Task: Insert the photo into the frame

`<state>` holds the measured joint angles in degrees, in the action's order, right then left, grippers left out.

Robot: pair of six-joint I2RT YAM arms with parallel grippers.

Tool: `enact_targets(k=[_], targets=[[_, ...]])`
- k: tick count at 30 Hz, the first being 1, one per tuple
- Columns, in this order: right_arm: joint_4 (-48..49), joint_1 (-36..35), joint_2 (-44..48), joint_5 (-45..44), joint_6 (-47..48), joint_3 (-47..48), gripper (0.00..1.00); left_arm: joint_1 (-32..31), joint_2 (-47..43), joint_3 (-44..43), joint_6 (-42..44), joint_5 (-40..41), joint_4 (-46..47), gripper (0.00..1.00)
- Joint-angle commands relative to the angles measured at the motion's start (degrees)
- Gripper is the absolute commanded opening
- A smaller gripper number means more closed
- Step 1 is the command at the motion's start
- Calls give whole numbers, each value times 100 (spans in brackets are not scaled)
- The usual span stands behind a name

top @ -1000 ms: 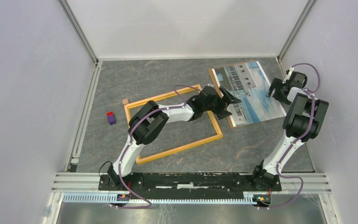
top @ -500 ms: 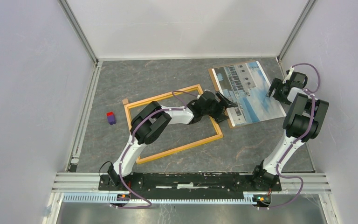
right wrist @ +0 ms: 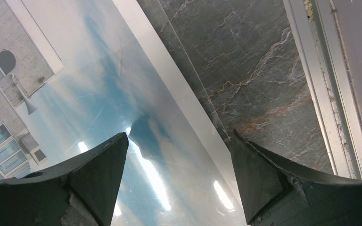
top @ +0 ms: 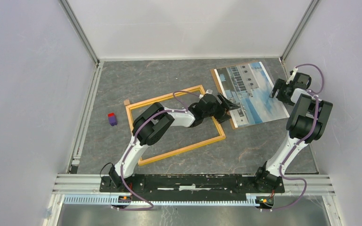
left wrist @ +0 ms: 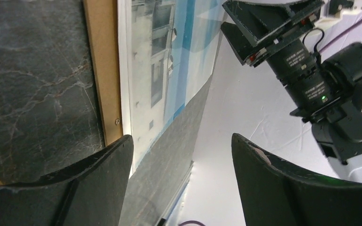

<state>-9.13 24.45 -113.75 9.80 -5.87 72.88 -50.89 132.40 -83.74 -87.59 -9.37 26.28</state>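
Photo (top: 254, 92) lies on the counter (top: 169, 75), outside the frame (top: 184, 149) beside it; left claw (top: 232, 102) and right claw (top: 274, 92) gape at its sides.

Partly hidden things
The left arm (top: 169, 115) is covering part of the frame (top: 181, 150)'s right rail from above; the photo (right wrist: 99, 94) is running off the right wrist view's edges.
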Motion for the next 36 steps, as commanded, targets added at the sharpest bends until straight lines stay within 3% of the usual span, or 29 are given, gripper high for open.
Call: enact_targets(k=[1,14,17,21,23,36], targets=[[-503,-98,-75,373,-127,-180,85,-35,-318,136,1110,-59,839,82],[-417,-101,537,617,-166,-948,86,47,-946,494,1717,-229,540,84],[-428,-101,704,427,-162,-1020,87,80,-1150,282,2127,-9,-611,87],[-457,-102,717,338,-133,-971,87,65,-1096,-641,2835,567,-2884,91],[-450,-98,660,328,-127,-975,87,41,-962,-972,2940,749,-3425,94],[-442,-98,530,328,-86,-942,87,-35,-312,-1613,2828,639,-3633,91]])
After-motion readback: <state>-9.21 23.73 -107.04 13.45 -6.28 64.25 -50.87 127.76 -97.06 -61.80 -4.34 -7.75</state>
